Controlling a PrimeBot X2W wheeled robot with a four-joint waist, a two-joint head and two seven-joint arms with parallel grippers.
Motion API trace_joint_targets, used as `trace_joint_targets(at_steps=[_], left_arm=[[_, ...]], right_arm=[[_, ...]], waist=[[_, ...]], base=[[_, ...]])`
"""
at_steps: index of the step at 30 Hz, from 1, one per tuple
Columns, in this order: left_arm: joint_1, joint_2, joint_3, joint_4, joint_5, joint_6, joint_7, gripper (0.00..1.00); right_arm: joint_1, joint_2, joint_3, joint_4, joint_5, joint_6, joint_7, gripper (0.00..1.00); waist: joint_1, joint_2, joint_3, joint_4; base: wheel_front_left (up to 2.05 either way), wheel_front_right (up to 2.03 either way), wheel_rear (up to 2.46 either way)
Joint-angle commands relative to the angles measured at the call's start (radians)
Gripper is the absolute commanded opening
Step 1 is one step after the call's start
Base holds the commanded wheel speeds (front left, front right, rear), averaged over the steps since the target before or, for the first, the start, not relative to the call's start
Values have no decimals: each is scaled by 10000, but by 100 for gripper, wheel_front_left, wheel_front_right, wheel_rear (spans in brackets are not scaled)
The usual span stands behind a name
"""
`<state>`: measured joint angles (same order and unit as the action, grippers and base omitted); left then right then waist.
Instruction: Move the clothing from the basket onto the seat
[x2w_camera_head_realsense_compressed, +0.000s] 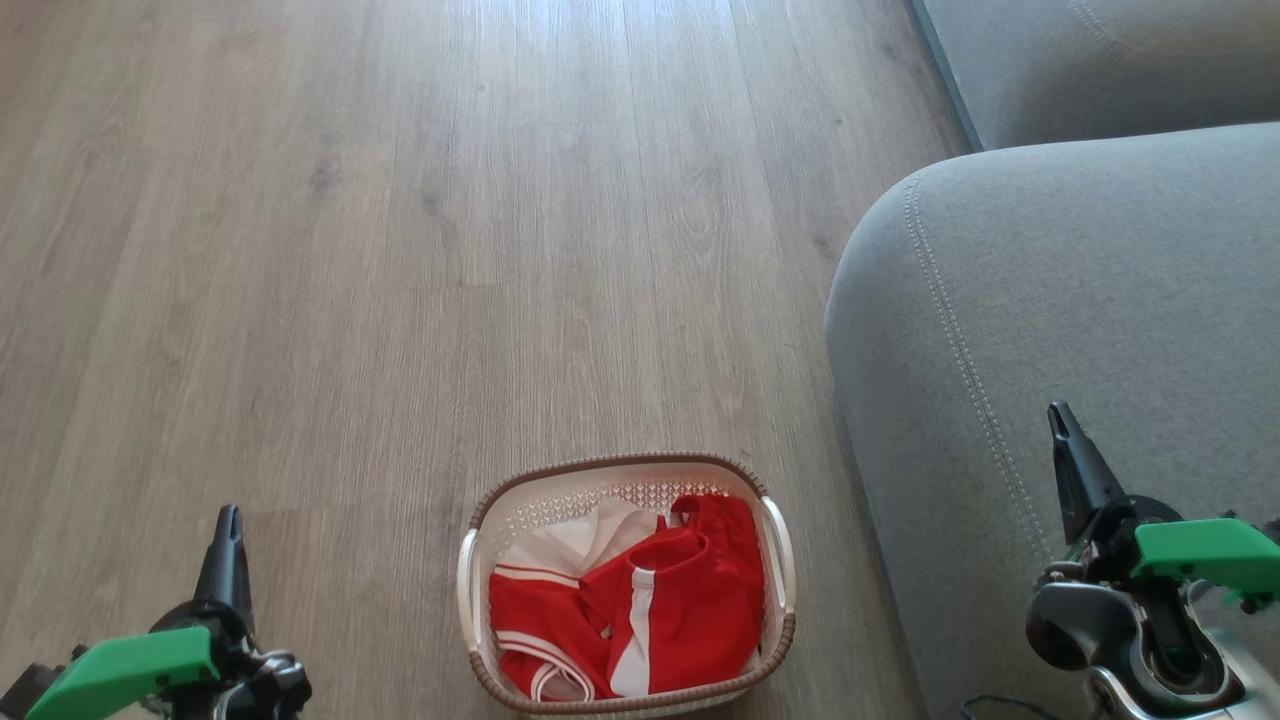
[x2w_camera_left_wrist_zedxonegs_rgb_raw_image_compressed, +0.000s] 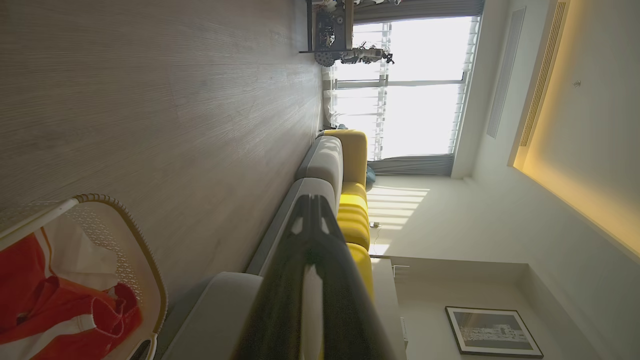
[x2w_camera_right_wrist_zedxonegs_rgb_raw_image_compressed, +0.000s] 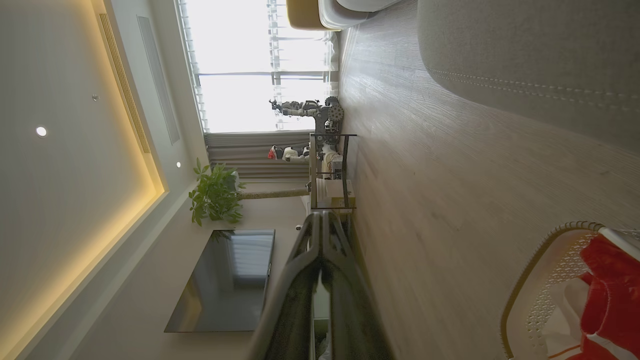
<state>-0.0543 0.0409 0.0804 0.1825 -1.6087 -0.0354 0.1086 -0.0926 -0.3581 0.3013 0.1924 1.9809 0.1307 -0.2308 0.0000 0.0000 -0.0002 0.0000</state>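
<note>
We see the left end effector (x2w_camera_head_realsense_compressed: 229, 522), fingers together and empty, pointing forward above the floor (x2w_camera_head_realsense_compressed: 300, 250). The clothing (x2w_camera_head_realsense_compressed: 665, 600) lies heaped in the basket (x2w_camera_head_realsense_compressed: 610, 466), set on the floor near the seat (x2w_camera_head_realsense_compressed: 1060, 300), presumably to shorten the carry. The right end effector (x2w_camera_head_realsense_compressed: 1060, 420), likewise closed, points forward beside the seat.

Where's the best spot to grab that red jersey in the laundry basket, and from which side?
Probably pinch the bunched ridge at the middle of the red jersey, where folds stand highest. Come straight down through the open top: the walls and handles of the laundry basket block a sideways approach. The shut right gripper must open first.
</note>
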Motion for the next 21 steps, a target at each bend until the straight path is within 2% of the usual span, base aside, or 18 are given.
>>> trace_joint_targets(at_steps=[1, 7, 8, 11, 21], left_arm=[[-460, 93, 351, -340, 2, -78, 34, 0], [-460, 93, 351, -340, 2, -78, 34, 0], [0, 0, 0, -1, 1, 0, -1, 100], [176, -41, -51, 427, 8, 2, -28, 100], [301, -30, -214, 219, 223, 9, -325, 100]], right_arm=[[-427, -278, 127, -371, 13, 0, -104, 0], [-427, -279, 128, -371, 14, 0, -105, 0], [-1, 0, 3, -1, -1, 0, 0, 100], [202, 220, 107, 413, -38, 2, 1, 100], [271, 450, -45, 369, -548, 2, -24, 100]], waist=[[0, 0, 0, 0], [0, 0, 0, 0], [0, 0, 0, 0], [0, 0, -6, 0], [0, 0, -59, 6]], base=[[0, 0, 0], [0, 0, 0], [0, 0, 0], [0, 0, 0], [0, 0, 0]])
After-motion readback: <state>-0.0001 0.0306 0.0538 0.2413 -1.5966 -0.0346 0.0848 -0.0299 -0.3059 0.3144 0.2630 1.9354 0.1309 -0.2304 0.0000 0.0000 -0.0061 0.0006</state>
